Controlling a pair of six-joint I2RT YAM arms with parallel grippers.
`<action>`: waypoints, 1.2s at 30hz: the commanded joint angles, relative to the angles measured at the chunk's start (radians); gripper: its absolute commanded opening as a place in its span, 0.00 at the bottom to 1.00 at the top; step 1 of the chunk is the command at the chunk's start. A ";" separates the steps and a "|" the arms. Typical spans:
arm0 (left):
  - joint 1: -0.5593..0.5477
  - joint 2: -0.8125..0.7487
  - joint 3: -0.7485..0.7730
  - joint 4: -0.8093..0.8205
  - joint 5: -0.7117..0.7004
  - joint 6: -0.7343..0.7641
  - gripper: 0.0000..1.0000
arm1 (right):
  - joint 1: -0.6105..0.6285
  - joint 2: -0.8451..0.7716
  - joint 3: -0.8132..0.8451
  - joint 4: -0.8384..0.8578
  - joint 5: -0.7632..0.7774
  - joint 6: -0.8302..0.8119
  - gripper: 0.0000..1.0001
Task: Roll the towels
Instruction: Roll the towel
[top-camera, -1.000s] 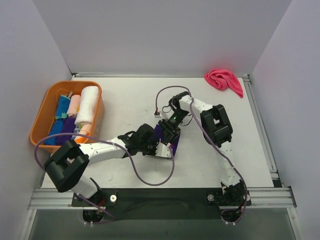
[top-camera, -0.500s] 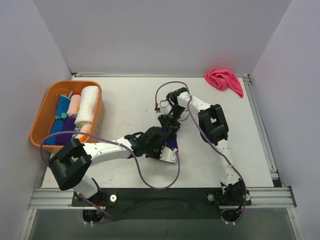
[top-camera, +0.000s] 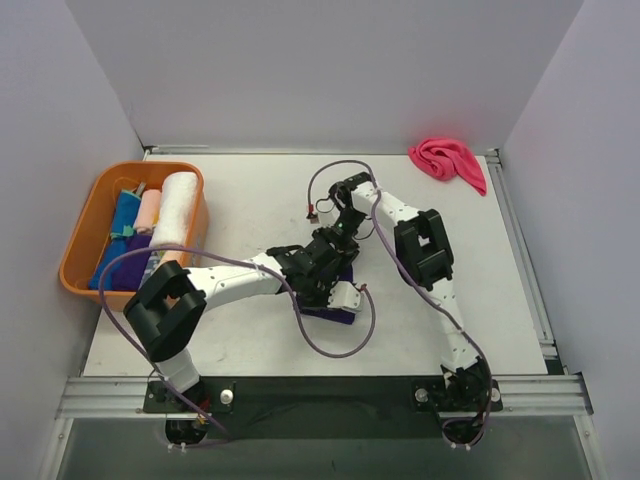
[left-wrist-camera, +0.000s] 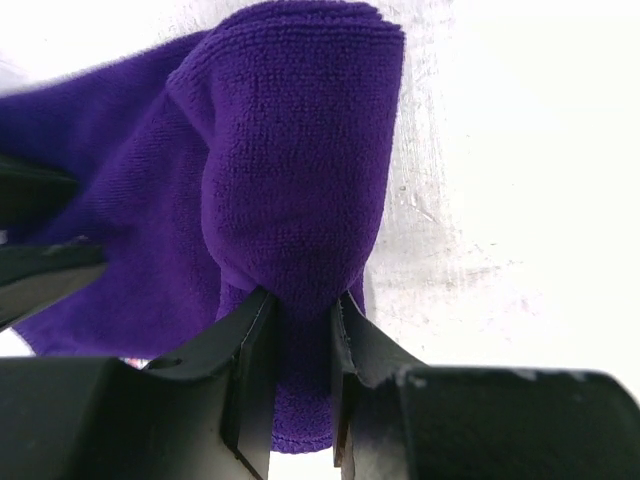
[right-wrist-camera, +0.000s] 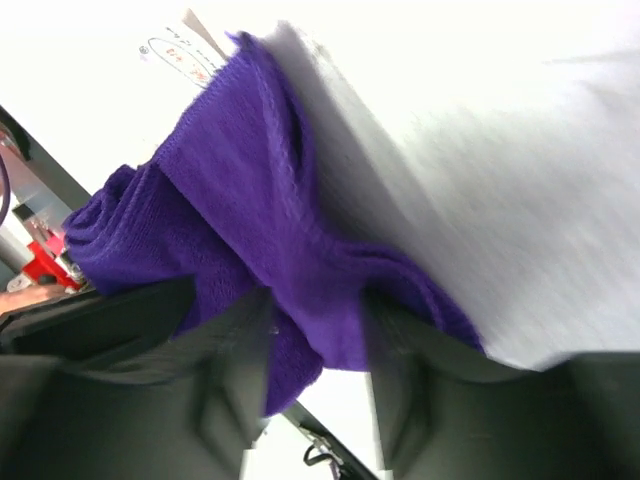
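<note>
A dark purple towel (top-camera: 338, 312) lies bunched and partly rolled at mid-table, mostly hidden under both grippers. My left gripper (top-camera: 328, 284) is shut on a thick fold of it. In the left wrist view the purple towel (left-wrist-camera: 290, 150) bulges out beyond the left gripper (left-wrist-camera: 300, 330). My right gripper (top-camera: 333, 256) comes in from the far side. The blurred right wrist view has the purple towel (right-wrist-camera: 230, 220) between the right gripper's open fingers. A hot pink towel (top-camera: 448, 158) lies crumpled at the far right corner.
An orange basket (top-camera: 84, 228) stands at the left edge, holding a white rolled towel (top-camera: 172, 210), a pale pink roll (top-camera: 148, 210) and blue ones (top-camera: 122, 225). Purple cables loop around both arms near the towel. Grey walls close in the table on three sides.
My left arm has swung to the right, its wrist now over the purple towel. The right gripper has shifted slightly toward the far edge. The towel looks more bunched and sits a little nearer.
</note>
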 joint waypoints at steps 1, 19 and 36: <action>0.028 0.113 0.057 -0.263 0.182 -0.030 0.13 | -0.069 -0.087 0.001 0.080 0.085 -0.041 0.44; 0.175 0.504 0.514 -0.633 0.253 0.028 0.13 | -0.417 -0.569 -0.157 0.093 -0.181 -0.058 0.57; 0.332 0.859 0.823 -0.909 0.412 0.005 0.14 | -0.068 -1.048 -0.548 0.036 0.065 -0.333 0.49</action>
